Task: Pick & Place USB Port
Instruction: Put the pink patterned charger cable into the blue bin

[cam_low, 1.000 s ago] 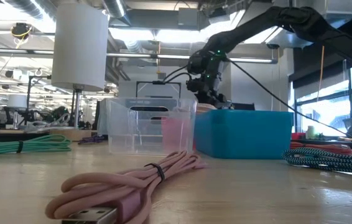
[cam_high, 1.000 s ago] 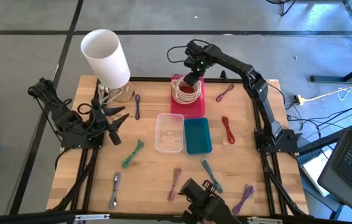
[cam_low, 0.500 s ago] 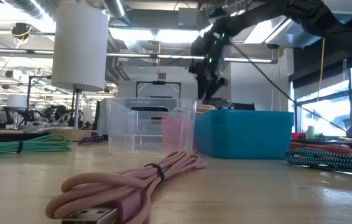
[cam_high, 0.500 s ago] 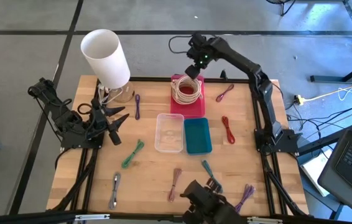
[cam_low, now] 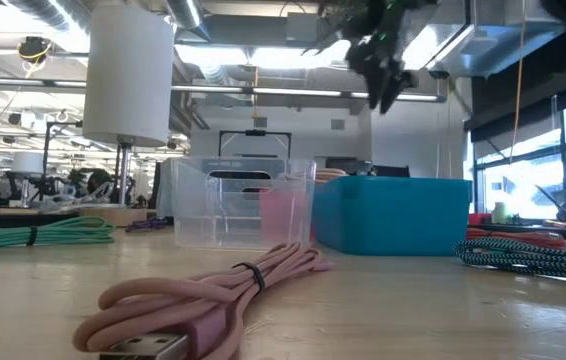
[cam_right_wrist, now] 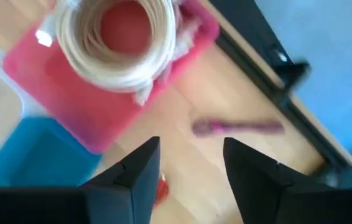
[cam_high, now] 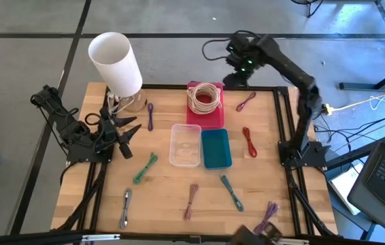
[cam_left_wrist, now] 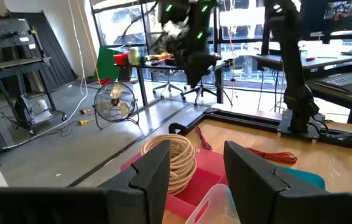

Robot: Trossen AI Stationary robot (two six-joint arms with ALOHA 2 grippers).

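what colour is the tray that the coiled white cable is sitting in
Pink; the tray under the coiled cable shows best in the high view.

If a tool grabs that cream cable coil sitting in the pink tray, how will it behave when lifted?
The cream cable coil is loosely wound in many loops, so it would probably sag and partly unwind if gripped by one strand. It looks light. Its loops sit in the pink tray, so they might snag and drag it along.

Bright, even light; blurred right-wrist view.
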